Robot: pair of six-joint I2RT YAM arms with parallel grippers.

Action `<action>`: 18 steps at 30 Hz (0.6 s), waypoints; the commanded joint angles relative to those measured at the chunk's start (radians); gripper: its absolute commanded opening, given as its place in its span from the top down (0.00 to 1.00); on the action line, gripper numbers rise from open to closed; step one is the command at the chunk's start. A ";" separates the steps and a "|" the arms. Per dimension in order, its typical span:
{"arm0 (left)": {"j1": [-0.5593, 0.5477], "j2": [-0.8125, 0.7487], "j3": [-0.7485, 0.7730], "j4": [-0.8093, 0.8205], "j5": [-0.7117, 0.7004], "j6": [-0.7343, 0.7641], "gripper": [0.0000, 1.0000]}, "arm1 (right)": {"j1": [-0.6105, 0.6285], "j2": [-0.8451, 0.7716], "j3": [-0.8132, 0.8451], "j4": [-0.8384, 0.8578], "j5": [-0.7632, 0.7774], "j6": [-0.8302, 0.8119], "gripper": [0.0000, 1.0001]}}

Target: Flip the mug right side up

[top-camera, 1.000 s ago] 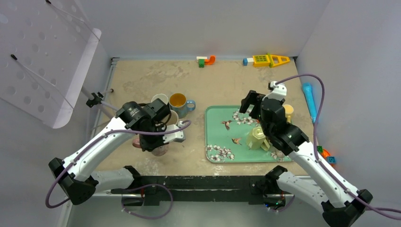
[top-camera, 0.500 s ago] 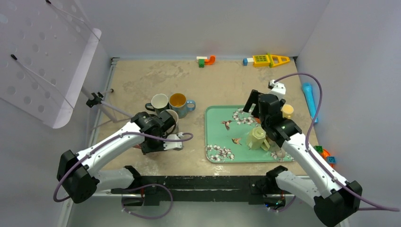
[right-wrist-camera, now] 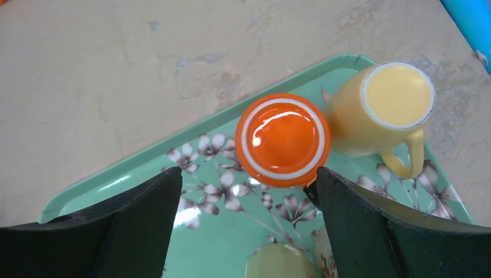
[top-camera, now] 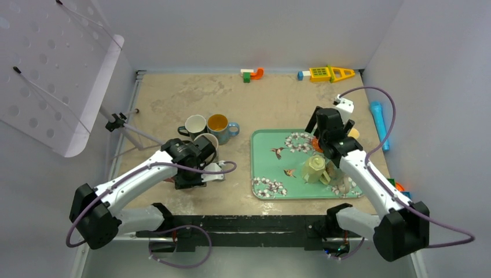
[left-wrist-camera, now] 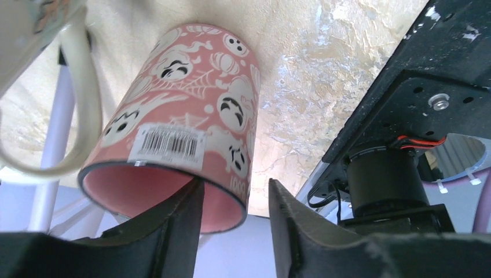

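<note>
Beige tabletop (top-camera: 173, 92) is carrying a green tray (right-wrist-camera: 116, 185) on the right, where the right pincer (right-wrist-camera: 246, 179) is hovering spread wide over an upside-down orange mug (right-wrist-camera: 282, 139) beside a yellow mug (right-wrist-camera: 388, 110). Left of the tray, the left pincer (left-wrist-camera: 234, 191) is opening around the rim of a pink mug (left-wrist-camera: 191, 116) printed with ghosts, its base pointing down toward the tabletop.

Lab test cell: white walls (top-camera: 243, 29) box in a tabletop (top-camera: 185, 98) bearing 2 arms (top-camera: 133, 176).
</note>
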 commanded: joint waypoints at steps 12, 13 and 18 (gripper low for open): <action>0.000 -0.189 0.311 -0.162 0.157 -0.024 0.43 | -0.185 0.316 0.059 0.118 -0.050 -0.018 0.05; -0.001 -0.192 0.315 -0.163 0.154 -0.026 0.43 | -0.184 0.348 0.072 0.114 -0.071 -0.018 0.05; 0.000 -0.230 0.323 -0.175 0.155 -0.012 0.43 | -0.175 0.398 0.079 0.146 -0.207 -0.061 0.17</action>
